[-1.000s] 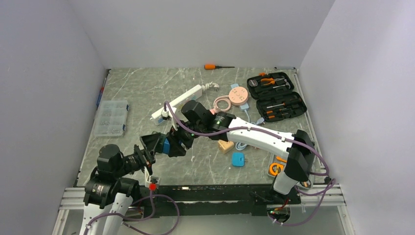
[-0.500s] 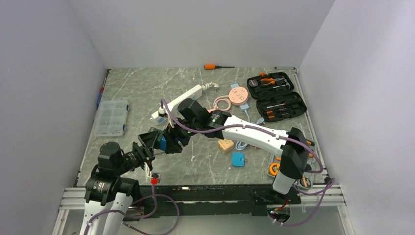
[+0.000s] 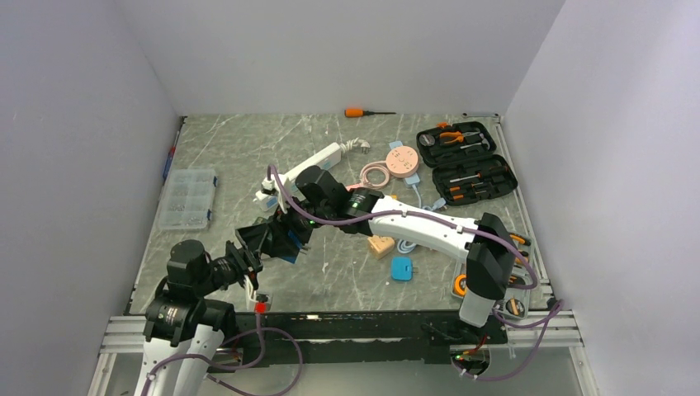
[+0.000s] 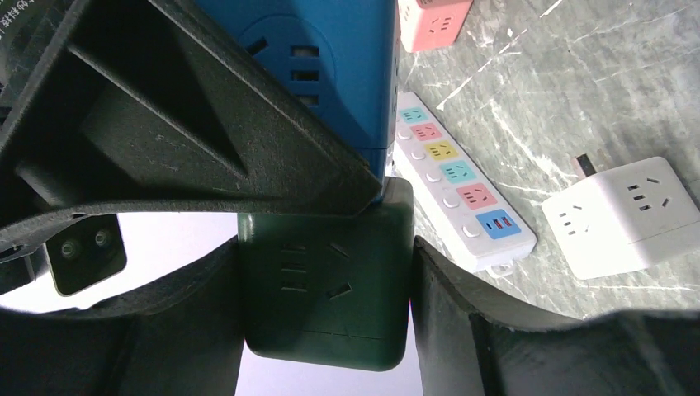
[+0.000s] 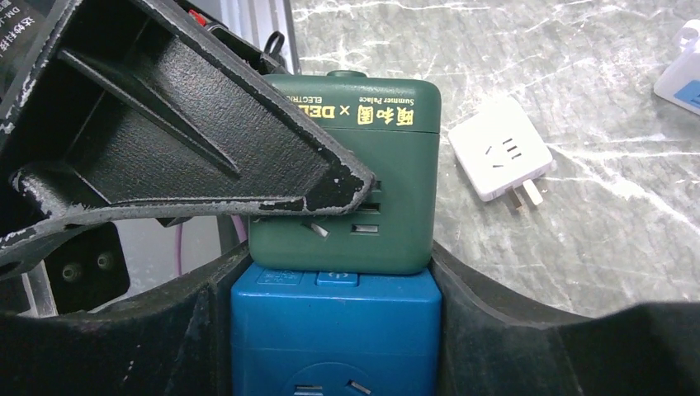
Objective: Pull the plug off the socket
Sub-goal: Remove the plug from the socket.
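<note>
Shifting left, blue cube (image 5: 334, 330) touching green cube (image 5: 404, 206)

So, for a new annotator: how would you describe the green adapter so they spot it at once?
Over the near-left part of the marble table, the jaws of the left gripper clamp a dark green cube adapter, joined to a blue cube in the right gripper. Only it has gold lettering; the loose cube nearby is white.

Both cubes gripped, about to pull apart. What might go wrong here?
The green cube and blue cube sit flush; on sudden release an arm may jerk into the power strip or white cube below. The left gripper and right gripper crowd each other, so fingers may clash.
</note>
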{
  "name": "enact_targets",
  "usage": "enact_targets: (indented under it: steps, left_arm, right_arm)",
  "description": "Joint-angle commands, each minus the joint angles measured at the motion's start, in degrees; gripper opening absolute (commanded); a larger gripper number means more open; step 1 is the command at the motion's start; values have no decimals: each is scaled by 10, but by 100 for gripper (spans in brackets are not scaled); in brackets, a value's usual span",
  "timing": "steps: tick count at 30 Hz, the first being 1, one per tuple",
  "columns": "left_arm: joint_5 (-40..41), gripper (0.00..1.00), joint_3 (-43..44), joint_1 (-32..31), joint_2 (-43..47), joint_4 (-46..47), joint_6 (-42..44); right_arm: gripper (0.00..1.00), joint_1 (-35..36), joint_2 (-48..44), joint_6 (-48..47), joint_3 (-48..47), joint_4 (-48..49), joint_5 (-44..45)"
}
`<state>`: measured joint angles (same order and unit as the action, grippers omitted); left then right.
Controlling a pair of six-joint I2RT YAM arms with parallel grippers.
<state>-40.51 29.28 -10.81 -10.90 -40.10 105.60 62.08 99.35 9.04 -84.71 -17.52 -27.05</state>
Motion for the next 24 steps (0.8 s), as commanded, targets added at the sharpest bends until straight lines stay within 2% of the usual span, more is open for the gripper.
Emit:
enact_targets:
  steps: [1,5,12,15,22,24]
  left_arm:
    - [-23,0,10,-2,8,40,-5]
    - [-20,0,9,-2,9,36,-2]
    - [-13,0,9,-2,8,29,9]
    - [-13,0,9,-2,11,27,14]
    - [-12,0,9,-2,17,22,15]
    - [-12,0,7,-2,20,17,18]
  right_arm:
    - [61,9,0,6,-8,43,-26]
    - [62,9,-13,3,10,36,-28]
    - [75,10,-39,-2,45,35,-23]
    - [77,10,-43,-9,44,27,-17]
    - [66,10,-36,0,36,45,-18]
    - [59,10,-30,5,30,54,-19]
